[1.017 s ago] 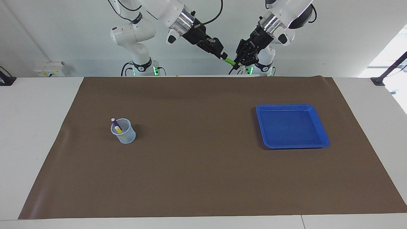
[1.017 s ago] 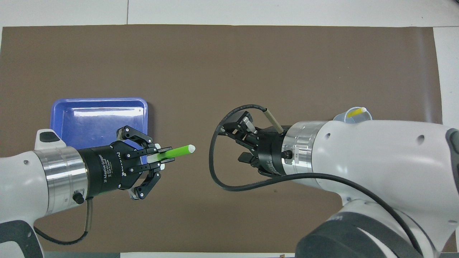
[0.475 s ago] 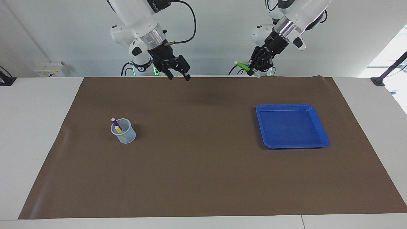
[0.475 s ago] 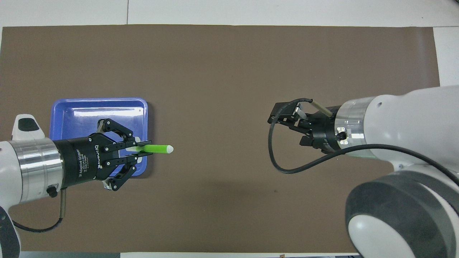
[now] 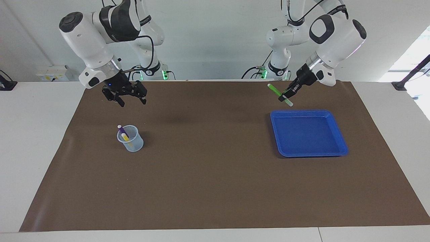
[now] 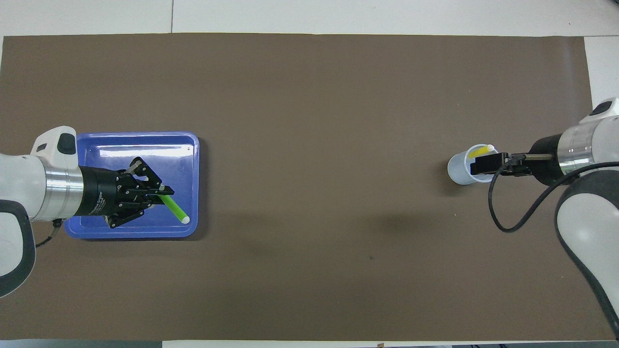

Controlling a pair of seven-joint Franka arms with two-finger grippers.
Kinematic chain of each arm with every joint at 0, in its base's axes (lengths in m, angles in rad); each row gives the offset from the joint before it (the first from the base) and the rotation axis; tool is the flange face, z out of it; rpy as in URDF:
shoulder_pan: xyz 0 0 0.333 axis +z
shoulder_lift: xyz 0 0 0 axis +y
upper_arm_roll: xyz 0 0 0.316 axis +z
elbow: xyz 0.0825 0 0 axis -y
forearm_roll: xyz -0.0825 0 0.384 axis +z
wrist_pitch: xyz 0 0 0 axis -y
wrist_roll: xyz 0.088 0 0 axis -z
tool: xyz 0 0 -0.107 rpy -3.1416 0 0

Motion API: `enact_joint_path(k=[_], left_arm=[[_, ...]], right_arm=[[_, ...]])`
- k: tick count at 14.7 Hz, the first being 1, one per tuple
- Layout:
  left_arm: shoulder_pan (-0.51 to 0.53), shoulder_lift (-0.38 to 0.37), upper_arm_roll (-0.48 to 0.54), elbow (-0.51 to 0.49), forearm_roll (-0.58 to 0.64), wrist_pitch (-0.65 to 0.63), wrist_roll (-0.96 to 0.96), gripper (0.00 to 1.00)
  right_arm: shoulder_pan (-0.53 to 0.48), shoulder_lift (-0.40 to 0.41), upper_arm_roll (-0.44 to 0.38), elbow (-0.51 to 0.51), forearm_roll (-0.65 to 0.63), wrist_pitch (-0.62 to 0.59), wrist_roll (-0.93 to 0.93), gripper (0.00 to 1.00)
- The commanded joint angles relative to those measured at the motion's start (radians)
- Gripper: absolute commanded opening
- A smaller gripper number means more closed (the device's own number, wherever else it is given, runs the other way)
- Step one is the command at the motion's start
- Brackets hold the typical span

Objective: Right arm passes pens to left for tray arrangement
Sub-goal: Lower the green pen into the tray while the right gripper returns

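My left gripper [image 5: 285, 98] is shut on the green pen [image 5: 277, 91], which it holds tilted in the air over the blue tray [image 5: 309, 134]. From above, that left gripper [image 6: 162, 195] and the green pen [image 6: 175, 209] lie over the tray [image 6: 140, 135]. The purple pen [image 5: 121, 129] and the yellow pen [image 5: 125, 136] stand in a pale translucent cup [image 5: 131, 143]. My right gripper [image 5: 132, 101] hangs open and empty above the cup. In the overhead view the right gripper [image 6: 478, 165] covers part of the cup [image 6: 460, 170]; only the yellow pen [image 6: 481, 151] shows there.
A brown mat [image 5: 215, 185] covers most of the white table. The cup stands toward the right arm's end and the tray toward the left arm's end, with bare mat between them.
The two grippers have parted from the middle. The left one carried the green pen sideways and down over the tray. The right one, now empty, swung over the cup.
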Motion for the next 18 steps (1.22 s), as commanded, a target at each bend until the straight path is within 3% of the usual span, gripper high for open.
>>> enact_joint_path(k=[1, 5, 9, 13, 18], left_arm=[[0.012, 0.145, -0.003, 0.079, 0.143, 0.001, 0.17, 0.0], [0.012, 0.313, 0.0, 0.193, 0.362, 0.004, 0.395, 0.0], [0.0, 0.413, -0.002, 0.212, 0.523, 0.093, 0.54, 0.0], [-0.038, 0.471, -0.002, 0.223, 0.545, 0.139, 0.545, 0.0], [-0.04, 0.485, -0.002, 0.2, 0.545, 0.197, 0.546, 0.0]], right_arm=[[-0.056, 0.045, 0.017, -0.014, -0.055, 0.026, -0.138, 1.0], [-0.105, 0.071, 0.015, -0.113, -0.089, 0.167, -0.316, 1.0], [-0.104, 0.079, 0.017, -0.14, -0.14, 0.209, -0.369, 0.95], [-0.104, 0.076, 0.02, -0.161, -0.154, 0.252, -0.387, 0.91], [-0.099, 0.066, 0.021, -0.212, -0.154, 0.33, -0.392, 0.88]])
